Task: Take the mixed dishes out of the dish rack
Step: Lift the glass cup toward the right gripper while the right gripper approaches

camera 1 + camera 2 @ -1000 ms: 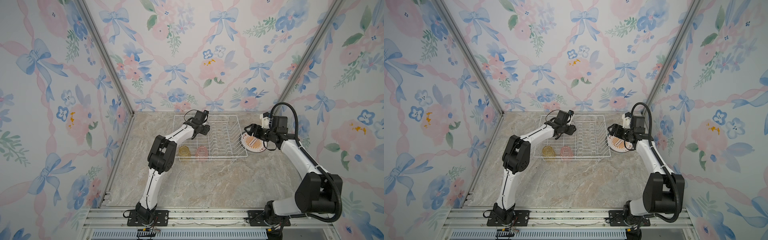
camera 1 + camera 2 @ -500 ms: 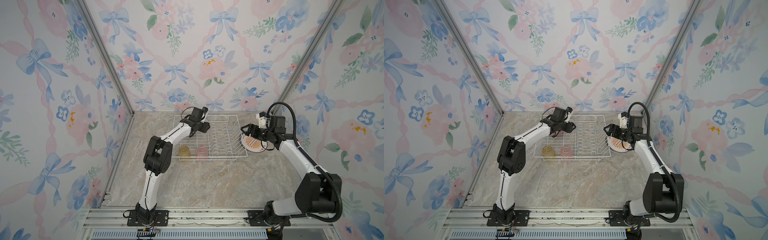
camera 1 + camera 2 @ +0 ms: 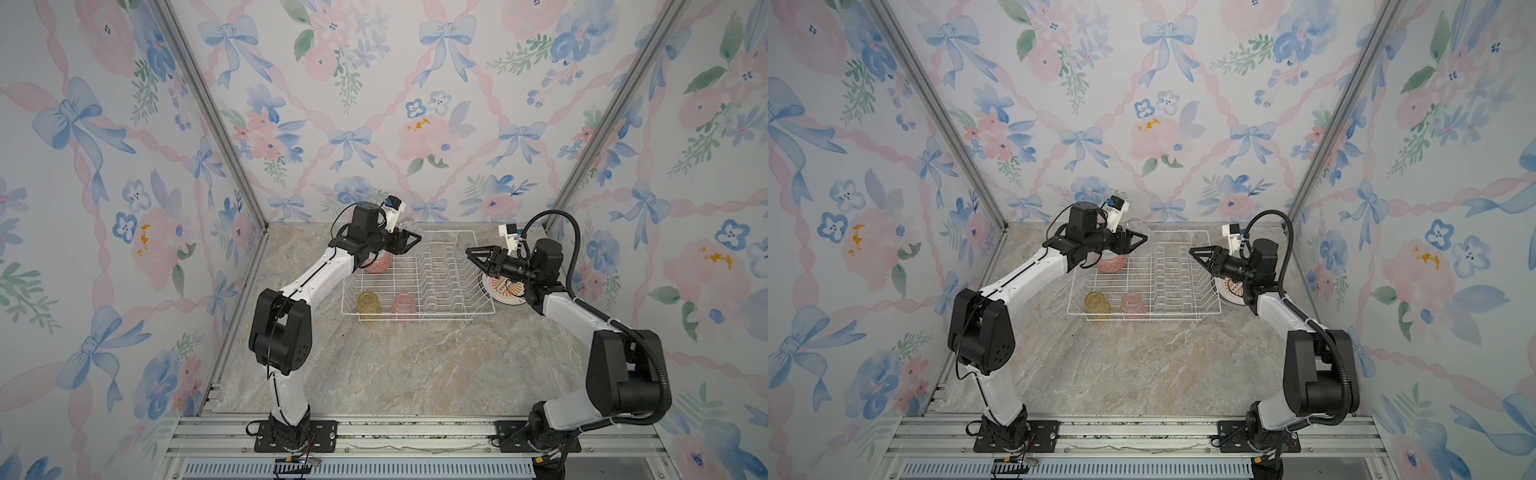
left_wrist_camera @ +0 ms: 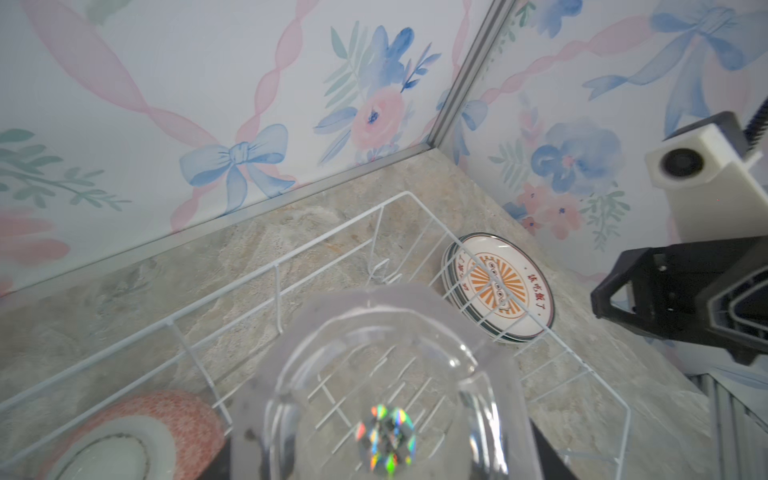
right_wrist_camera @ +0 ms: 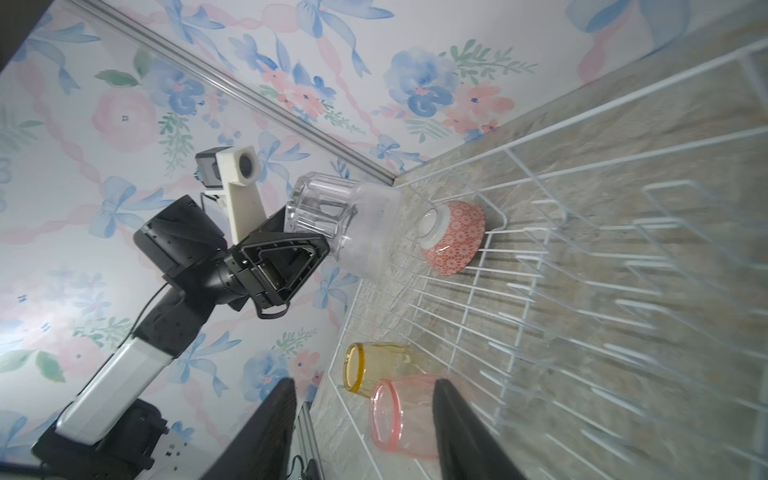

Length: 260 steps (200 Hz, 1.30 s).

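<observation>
The white wire dish rack (image 3: pixel 440 282) (image 3: pixel 1167 286) sits at the back of the table. My left gripper (image 3: pixel 409 239) (image 3: pixel 1138 237) is shut on a clear tumbler (image 3: pixel 409 228) (image 4: pixel 382 374) (image 5: pixel 332 212) and holds it tilted above the rack's back left corner. Under it in the rack lies the pink-red bowl (image 3: pixel 380 264) (image 5: pixel 453 237), upside down. A yellow tumbler (image 3: pixel 369 303) (image 5: pixel 378 365) and a pink tumbler (image 3: pixel 404 305) (image 5: pixel 407 415) lie at the rack's front left. My right gripper (image 3: pixel 471 253) (image 5: pixel 363 382) hangs open and empty over the rack's right edge.
A stack of white plates (image 3: pixel 503 291) (image 4: pixel 498 286), the top one with an orange sunburst, lies on the marble table just right of the rack, under my right wrist. Floral walls close in the back and both sides. The rack's upright prongs (image 3: pixel 436 266) hold nothing.
My left gripper has raised the clear tumbler a little above the rack. My right gripper has come away from the plate stack, up and to the left, and its jaws have narrowed.
</observation>
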{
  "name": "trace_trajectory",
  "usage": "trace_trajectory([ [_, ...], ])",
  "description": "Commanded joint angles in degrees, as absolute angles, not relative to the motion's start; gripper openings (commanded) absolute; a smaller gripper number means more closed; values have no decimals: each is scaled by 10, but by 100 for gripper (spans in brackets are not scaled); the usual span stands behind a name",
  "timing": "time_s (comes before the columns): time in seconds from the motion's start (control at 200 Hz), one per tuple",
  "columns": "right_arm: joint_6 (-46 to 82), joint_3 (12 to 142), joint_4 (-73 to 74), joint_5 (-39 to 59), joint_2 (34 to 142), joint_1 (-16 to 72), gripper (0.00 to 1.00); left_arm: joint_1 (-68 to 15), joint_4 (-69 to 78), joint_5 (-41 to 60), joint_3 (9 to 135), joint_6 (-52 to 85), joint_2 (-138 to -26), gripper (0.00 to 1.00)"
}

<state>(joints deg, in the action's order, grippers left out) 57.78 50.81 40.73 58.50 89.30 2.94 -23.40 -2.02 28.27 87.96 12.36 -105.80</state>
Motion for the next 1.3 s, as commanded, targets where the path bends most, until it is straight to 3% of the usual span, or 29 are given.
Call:
trace_trajectory([
  [0.0, 851, 508, 803, 638, 966, 50, 47, -219, 146, 412, 829, 221, -1031, 34],
  [0.075, 862, 520, 806, 636, 993, 69, 39, -219, 166, 429, 824, 238, -1033, 34],
  [0.6, 862, 532, 806, 624, 996, 101, 45, -221, 301, 495, 805, 338, -1048, 33],
  [1.295, 863, 604, 806, 600, 996, 133, 37, -252, 357, 502, 796, 379, -1073, 32],
])
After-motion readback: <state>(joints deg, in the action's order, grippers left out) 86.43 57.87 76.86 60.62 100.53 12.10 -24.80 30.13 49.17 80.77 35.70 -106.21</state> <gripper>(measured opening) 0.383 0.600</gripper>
